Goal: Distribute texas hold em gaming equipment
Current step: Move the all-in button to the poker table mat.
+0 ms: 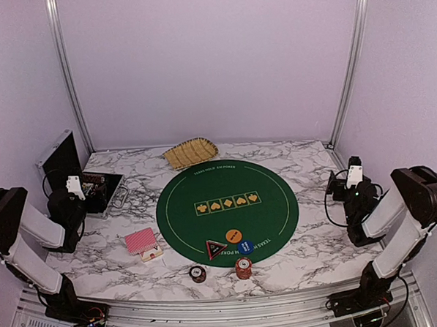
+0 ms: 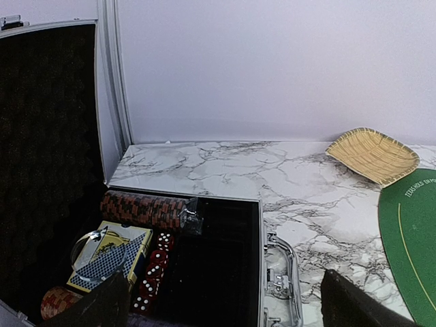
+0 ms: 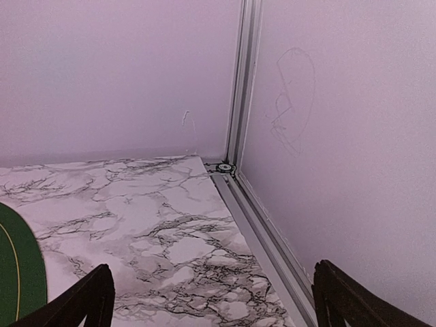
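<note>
The red-backed playing cards (image 1: 140, 242) lie on the marble left of the round green mat (image 1: 227, 185). At the mat's near edge sit an orange round button (image 1: 233, 235), a blue round button (image 1: 245, 246) and a black triangular button (image 1: 216, 248). On the marble just in front stand a dark chip stack (image 1: 198, 273) and a red striped chip stack (image 1: 243, 268). My left gripper (image 1: 79, 187) (image 2: 221, 315) hangs open above the open case (image 2: 204, 272), empty. My right gripper (image 1: 352, 172) (image 3: 214, 310) stands open and empty over bare marble at the far right corner.
The silver metal case (image 1: 80, 178) at the left holds a row of red chips (image 2: 146, 208), red dice (image 2: 153, 269) and a blue card box (image 2: 109, 255). A yellow woven basket (image 1: 191, 152) (image 2: 373, 154) sits at the back. An aluminium frame rail (image 3: 262, 231) borders the right edge.
</note>
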You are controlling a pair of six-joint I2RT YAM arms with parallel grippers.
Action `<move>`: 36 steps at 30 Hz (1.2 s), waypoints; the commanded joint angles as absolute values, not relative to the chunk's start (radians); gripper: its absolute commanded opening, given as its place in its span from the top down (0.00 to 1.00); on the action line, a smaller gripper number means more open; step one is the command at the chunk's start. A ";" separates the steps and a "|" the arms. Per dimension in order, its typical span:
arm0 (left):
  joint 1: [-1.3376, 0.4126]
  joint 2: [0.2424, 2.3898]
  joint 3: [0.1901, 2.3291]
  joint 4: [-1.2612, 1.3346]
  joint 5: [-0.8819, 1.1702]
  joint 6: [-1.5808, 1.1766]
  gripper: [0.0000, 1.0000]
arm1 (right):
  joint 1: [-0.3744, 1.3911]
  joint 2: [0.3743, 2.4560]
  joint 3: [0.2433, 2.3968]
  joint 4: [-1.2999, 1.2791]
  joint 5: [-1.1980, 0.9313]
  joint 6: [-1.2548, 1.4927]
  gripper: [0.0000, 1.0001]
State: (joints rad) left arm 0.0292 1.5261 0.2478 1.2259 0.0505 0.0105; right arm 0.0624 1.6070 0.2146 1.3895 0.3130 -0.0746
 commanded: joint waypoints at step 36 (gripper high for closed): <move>0.035 1.230 0.921 -0.208 0.229 0.213 0.01 | 0.021 1.050 0.569 0.417 0.302 0.303 0.01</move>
